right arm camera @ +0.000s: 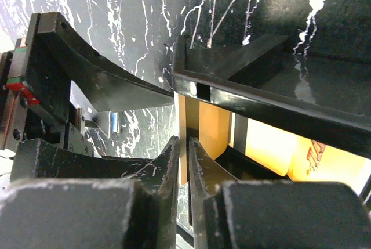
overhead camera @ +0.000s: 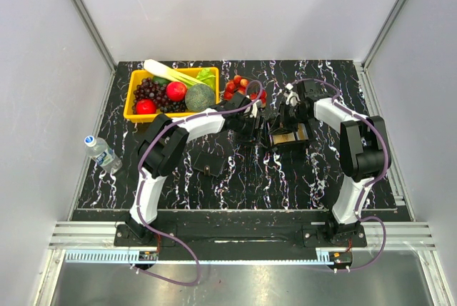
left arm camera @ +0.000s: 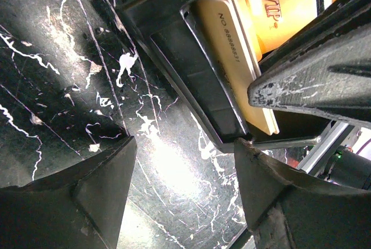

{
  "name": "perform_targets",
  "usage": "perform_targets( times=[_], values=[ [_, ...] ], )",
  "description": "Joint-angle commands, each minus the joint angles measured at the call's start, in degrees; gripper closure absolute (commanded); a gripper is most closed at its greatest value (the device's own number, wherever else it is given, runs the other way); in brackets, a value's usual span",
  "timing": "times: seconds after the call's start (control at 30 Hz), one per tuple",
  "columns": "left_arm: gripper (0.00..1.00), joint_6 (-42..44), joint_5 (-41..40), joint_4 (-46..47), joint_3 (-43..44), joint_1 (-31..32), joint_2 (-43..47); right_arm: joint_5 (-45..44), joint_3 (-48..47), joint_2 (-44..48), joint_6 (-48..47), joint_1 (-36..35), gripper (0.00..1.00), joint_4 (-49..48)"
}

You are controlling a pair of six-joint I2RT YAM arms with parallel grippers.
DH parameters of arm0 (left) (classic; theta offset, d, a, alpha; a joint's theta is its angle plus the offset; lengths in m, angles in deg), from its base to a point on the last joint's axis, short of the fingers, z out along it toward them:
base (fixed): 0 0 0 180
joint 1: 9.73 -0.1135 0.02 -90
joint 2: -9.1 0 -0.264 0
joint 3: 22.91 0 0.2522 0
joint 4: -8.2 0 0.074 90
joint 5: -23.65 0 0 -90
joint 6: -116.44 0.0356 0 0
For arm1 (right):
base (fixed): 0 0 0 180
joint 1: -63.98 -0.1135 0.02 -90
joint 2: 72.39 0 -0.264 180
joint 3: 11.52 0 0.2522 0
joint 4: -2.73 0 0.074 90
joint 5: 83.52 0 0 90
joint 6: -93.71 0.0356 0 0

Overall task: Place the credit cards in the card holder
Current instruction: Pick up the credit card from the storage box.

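Grip depth matters most, we judge. Our right gripper (right arm camera: pixel 184 141) reaches down, fingers pinched narrow on the edge of a thin orange-gold credit card (right arm camera: pixel 182 115) standing upright at the end of the deep black open tray (right arm camera: pixel 255 103), so we should lift straight up, clear of the rim. More gold cards (left arm camera: pixel 232 46) lie flat inside. Our left gripper (left arm camera: pixel 185 144) hovers wide open just left of the tray. The small flat black card holder (overhead camera: pixel 209 164) lies well apart, near left.

Bright overhead light, blurred foregrounds
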Motion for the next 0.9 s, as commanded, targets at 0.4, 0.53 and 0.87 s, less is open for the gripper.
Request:
perform_targets(
  times=[0.4, 0.53, 0.87],
  values=[
    [0.28, -0.19, 1.03, 2.48, -0.01, -0.09, 2.18, 4.94, 0.33, -1.75, 1.14, -0.18, 0.88, -2.44],
    [0.28, -0.19, 0.94, 2.48, -0.10, -0.09, 2.18, 5.20, 0.50, -1.13, 1.14, -0.01, 0.89, -2.54],
    [0.28, -0.27, -0.29, 3.79, -2.03, -0.35, 4.19, -4.19, 1.38, 4.40, 0.61, 0.52, 0.96, -2.01]
  ],
)
